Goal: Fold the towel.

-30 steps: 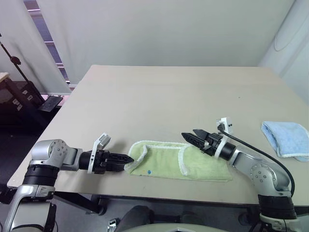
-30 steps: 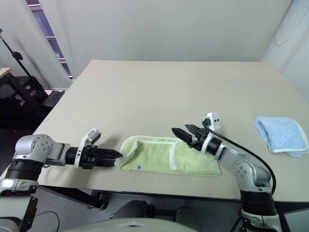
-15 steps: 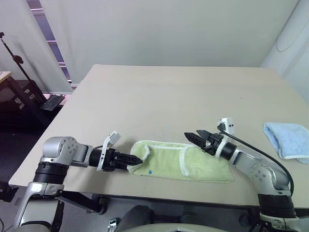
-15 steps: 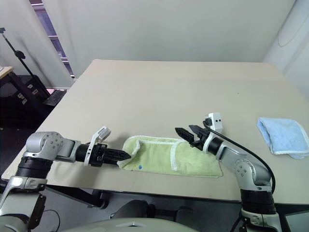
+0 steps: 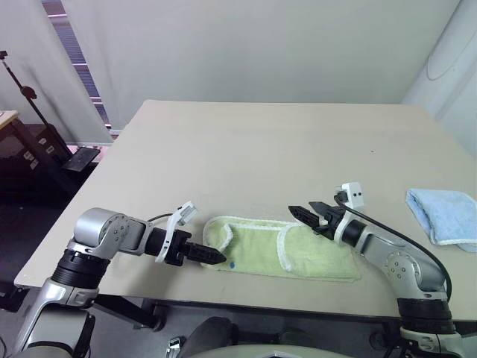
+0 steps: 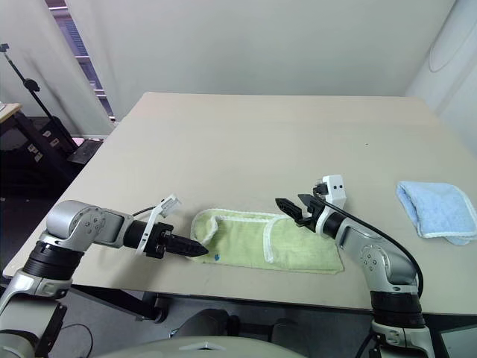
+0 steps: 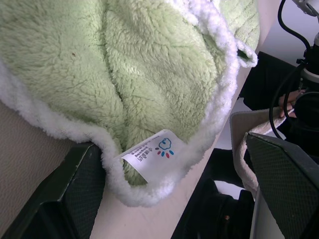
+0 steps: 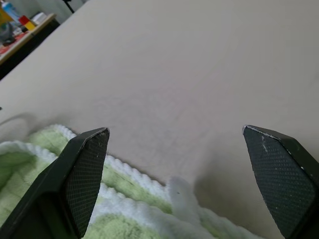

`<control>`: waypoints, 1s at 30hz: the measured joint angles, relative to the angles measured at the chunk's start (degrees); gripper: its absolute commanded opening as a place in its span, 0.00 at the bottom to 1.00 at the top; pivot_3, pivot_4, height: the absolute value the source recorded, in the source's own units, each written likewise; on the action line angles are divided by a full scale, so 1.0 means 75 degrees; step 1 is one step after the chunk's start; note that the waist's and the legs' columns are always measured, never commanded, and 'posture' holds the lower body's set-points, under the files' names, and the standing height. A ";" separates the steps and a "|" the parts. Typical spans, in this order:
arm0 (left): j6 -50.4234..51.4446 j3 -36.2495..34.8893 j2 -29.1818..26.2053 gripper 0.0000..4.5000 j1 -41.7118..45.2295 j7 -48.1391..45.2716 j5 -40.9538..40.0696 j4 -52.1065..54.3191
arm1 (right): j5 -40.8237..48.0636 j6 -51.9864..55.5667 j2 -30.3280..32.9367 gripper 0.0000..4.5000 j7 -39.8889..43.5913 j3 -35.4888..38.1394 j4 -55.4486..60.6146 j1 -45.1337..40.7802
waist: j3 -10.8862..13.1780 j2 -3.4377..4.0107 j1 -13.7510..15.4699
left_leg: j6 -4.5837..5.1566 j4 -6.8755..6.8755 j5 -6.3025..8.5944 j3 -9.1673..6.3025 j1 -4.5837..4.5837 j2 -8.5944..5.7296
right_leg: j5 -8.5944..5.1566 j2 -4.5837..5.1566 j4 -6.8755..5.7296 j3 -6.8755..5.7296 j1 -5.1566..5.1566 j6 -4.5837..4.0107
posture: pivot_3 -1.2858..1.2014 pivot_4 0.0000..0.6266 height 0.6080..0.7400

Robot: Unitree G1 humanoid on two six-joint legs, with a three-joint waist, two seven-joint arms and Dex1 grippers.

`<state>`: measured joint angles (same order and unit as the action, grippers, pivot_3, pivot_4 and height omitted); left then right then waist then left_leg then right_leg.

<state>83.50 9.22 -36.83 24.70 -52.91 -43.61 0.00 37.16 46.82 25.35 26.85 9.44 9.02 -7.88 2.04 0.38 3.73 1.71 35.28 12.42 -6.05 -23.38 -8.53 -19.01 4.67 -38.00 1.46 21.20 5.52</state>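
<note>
Left gripper, head view: now tucked in at the near-left corner of the towel, closer than a second ago, black fingers spread. Towel lying part-folded along the near edge of the table, same spot as before. Right gripper wide open over the towel's far edge, barely shifted. Blue cloth off to the right.

Left wrist view: fingers straddling the towel's white-piped corner and its label, not clamped.

Right wrist view: fingers splayed above the piped edge.
</note>
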 measured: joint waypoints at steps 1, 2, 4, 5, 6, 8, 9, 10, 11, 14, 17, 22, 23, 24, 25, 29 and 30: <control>-0.0011 -0.0025 0.0010 0.72 -0.0026 0.0052 0.0019 -0.0041 | -0.0009 -0.0005 -0.0004 1.00 -0.0001 0.0000 -0.0015 0.0000 | 0.0000 -0.0001 -0.0004 | 0.0000 0.0000 0.0000 0.0000 0.0000 0.0000 | 0.0000 0.0000 0.0000 0.0000 0.0001 0.0000 | 0.52 0.00 1.00; -0.0017 -0.0055 0.0008 0.65 -0.0065 0.0084 0.0026 -0.0055 | -0.0025 -0.0015 -0.0010 1.00 -0.0004 0.0000 -0.0018 0.0001 | 0.0001 -0.0002 -0.0009 | 0.0000 0.0000 0.0000 0.0000 0.0000 0.0000 | 0.0000 -0.0001 0.0000 0.0000 0.0002 0.0000 | 0.52 0.00 1.00; -0.0043 -0.0099 -0.0008 0.47 -0.0157 0.0135 0.0060 -0.0059 | -0.0066 -0.0053 -0.0013 1.00 -0.0023 0.0002 -0.0020 0.0002 | 0.0002 -0.0003 -0.0029 | 0.0000 -0.0002 0.0000 0.0000 0.0000 0.0001 | -0.0001 -0.0002 0.0000 0.0001 0.0007 0.0001 | 0.52 0.00 1.00; -0.0045 -0.0134 -0.0011 0.40 -0.0198 0.0178 0.0077 -0.0071 | -0.0086 -0.0072 -0.0014 1.00 -0.0031 0.0004 -0.0020 0.0003 | 0.0003 -0.0004 -0.0033 | 0.0000 -0.0004 0.0000 0.0000 -0.0001 0.0001 | -0.0001 -0.0004 0.0000 0.0003 0.0012 0.0002 | 0.52 0.00 1.00; -0.0037 -0.0148 -0.0013 0.31 -0.0209 0.0224 0.0086 -0.0090 | -0.0111 -0.0078 -0.0014 1.00 -0.0040 0.0008 -0.0022 0.0002 | 0.0004 -0.0006 -0.0033 | 0.0000 -0.0006 0.0000 0.0000 -0.0002 0.0002 | 0.0000 -0.0005 0.0000 0.0003 0.0014 0.0003 | 0.52 0.00 1.00; 0.0123 -0.0210 0.0032 0.15 -0.0226 0.0301 0.0053 -0.0114 | -0.0125 -0.0083 -0.0017 1.00 -0.0047 0.0008 -0.0024 0.0002 | 0.0009 -0.0013 -0.0037 | 0.0000 -0.0014 -0.0001 -0.0002 -0.0004 0.0002 | 0.0000 -0.0006 0.0000 0.0003 0.0021 0.0007 | 0.52 0.00 1.00; 0.0214 -0.0268 0.0071 0.06 -0.0227 0.0337 0.0021 -0.0119 | -0.0125 -0.0084 -0.0018 1.00 -0.0047 0.0008 -0.0028 0.0003 | 0.0012 -0.0018 -0.0040 | 0.0000 -0.0017 -0.0001 -0.0004 -0.0005 0.0003 | 0.0000 -0.0008 0.0000 0.0002 0.0023 0.0009 | 0.52 0.00 1.00; 0.0332 -0.0385 0.0123 0.01 -0.0226 0.0377 -0.0064 -0.0115 | -0.0126 -0.0086 -0.0018 1.00 -0.0047 0.0008 -0.0030 0.0003 | 0.0014 -0.0021 -0.0045 | 0.0000 -0.0018 -0.0001 -0.0006 -0.0005 0.0004 | 0.0000 -0.0011 0.0000 0.0002 0.0024 0.0010 | 0.52 0.00 1.00; 0.0458 -0.0551 0.0171 0.01 -0.0226 0.0416 -0.0156 -0.0088 | -0.0128 -0.0093 -0.0019 1.00 -0.0047 0.0008 -0.0032 0.0003 | 0.0015 -0.0023 -0.0053 | -0.0001 -0.0019 -0.0001 -0.0008 -0.0005 0.0005 | 0.0000 -0.0013 -0.0001 0.0001 0.0026 0.0011 | 0.52 0.00 1.00; 0.0896 -0.1227 0.0444 0.01 -0.0170 0.0630 -0.0435 0.0013 | -0.0143 -0.0147 -0.0018 1.00 -0.0038 0.0014 -0.0035 0.0018 | 0.0016 -0.0024 -0.0106 | -0.0002 -0.0019 -0.0002 -0.0011 -0.0005 0.0006 | 0.0000 -0.0016 -0.0002 -0.0001 0.0025 0.0011 | 0.52 0.00 1.00; 0.1138 -0.1657 0.0493 0.01 0.0000 0.0779 -0.0824 0.0031 | -0.0106 -0.0238 -0.0019 1.00 0.0069 0.0099 -0.0026 0.0129 | 0.0018 -0.0028 -0.0201 | -0.0003 -0.0013 -0.0003 -0.0011 -0.0005 0.0006 | 0.0002 -0.0016 -0.0005 -0.0001 0.0023 0.0014 | 0.52 0.00 1.00; 0.1140 -0.1944 0.0143 0.01 0.0585 0.0744 -0.1754 -0.0043 | 0.0617 -0.0198 0.0018 1.00 0.0591 0.0646 0.0426 0.0485 | 0.0022 -0.0031 -0.0217 | -0.0004 -0.0015 -0.0003 -0.0014 -0.0005 0.0006 | 0.0005 -0.0018 -0.0006 -0.0001 0.0024 0.0021 | 0.52 0.00 1.00; 0.1139 -0.1940 0.0092 0.01 0.0707 0.0698 -0.1893 -0.0029 | 0.0758 -0.0198 0.0054 1.00 0.0686 0.0759 0.0558 0.0519 | 0.0022 -0.0031 -0.0212 | -0.0004 -0.0015 -0.0003 -0.0013 -0.0005 0.0006 | 0.0006 -0.0018 -0.0005 -0.0001 0.0023 0.0021 | 0.52 0.00 1.00; 0.1139 -0.1926 0.0078 0.01 0.0798 0.0647 -0.2004 -0.0008 | 0.0897 -0.0197 0.0076 1.00 0.0748 0.0889 0.0650 0.0547 | 0.0022 -0.0032 -0.0211 | -0.0004 -0.0016 -0.0003 -0.0013 -0.0005 0.0006 | 0.0004 -0.0018 -0.0003 -0.0001 0.0022 0.0019 | 0.52 0.00 1.00; 0.1139 -0.1891 0.0085 0.01 0.0901 0.0594 -0.2127 -0.0006 | 0.1017 -0.0196 0.0077 1.00 0.0773 0.1034 0.0696 0.0577 | 0.0025 -0.0037 -0.0209 | -0.0004 -0.0014 -0.0003 -0.0013 -0.0005 0.0006 | 0.0002 -0.0018 -0.0003 -0.0001 0.0022 0.0015 | 0.52 0.00 1.00; 0.1135 -0.1464 0.0286 0.01 0.1653 0.0237 -0.2385 -0.0037 | 0.1619 -0.0133 0.0081 1.00 0.0636 0.1797 0.0724 0.0619 | 0.0032 -0.0049 -0.0182 | -0.0004 -0.0007 -0.0003 -0.0013 -0.0006 0.0005 | 0.0000 -0.0016 -0.0001 -0.0001 0.0015 0.0009 | 0.52 0.00 1.00; 0.1118 -0.1316 0.0374 0.01 0.1825 0.0131 -0.2379 -0.0078 | 0.1704 -0.0138 0.0087 1.00 0.0580 0.1943 0.0737 0.0646 | 0.0032 -0.0049 -0.0190 | -0.0004 -0.0007 -0.0003 -0.0011 -0.0006 0.0005 | 0.0000 -0.0015 0.0000 0.0001 0.0015 0.0009 | 0.52 0.00 1.00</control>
<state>91.89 -0.65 -34.03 38.39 -51.93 -61.45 -0.59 49.94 45.79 26.00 31.20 24.01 14.54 -3.03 2.28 0.02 2.31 1.69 35.23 12.40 -6.13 -23.42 -8.49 -19.01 4.56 -38.00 1.46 21.31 5.59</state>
